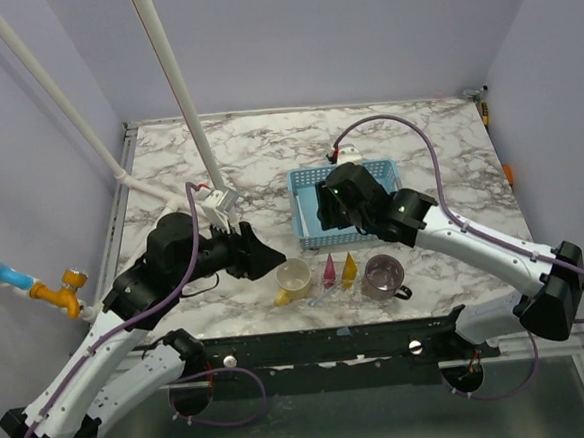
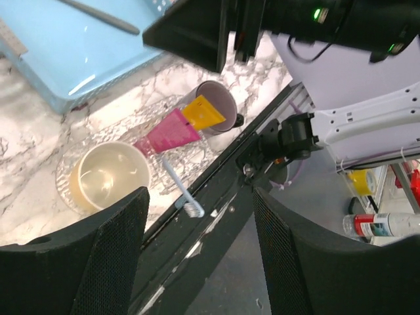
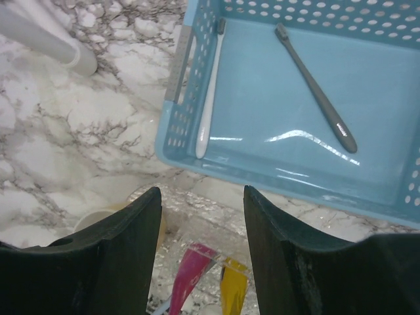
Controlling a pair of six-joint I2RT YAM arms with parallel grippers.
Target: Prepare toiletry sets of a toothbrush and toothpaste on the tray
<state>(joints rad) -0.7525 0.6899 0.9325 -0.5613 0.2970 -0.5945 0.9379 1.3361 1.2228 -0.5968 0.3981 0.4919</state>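
You have open marble tabletop (image 1: 247,152) behind the blue perforated plastic basket (image 1: 299,213) and to its right. The right gripper (image 1: 327,217) and its arm hang over the basket and block the way in from above. In front, the yellow mug (image 1: 294,277), pink tube (image 1: 329,270), yellow tube (image 1: 349,267) and translucent purple mug (image 1: 382,276) stand in a tight row. Only a narrow marble strip separates them from the basket's near wall. At the left rear, two slanting white pipes (image 1: 178,87) cross your path.

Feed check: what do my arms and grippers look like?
Left arm and right arm: white links, black joints, a purple cable along each. Left gripper and right gripper: broad black fingers, mesh-textured on the left. Green light on the right wrist.
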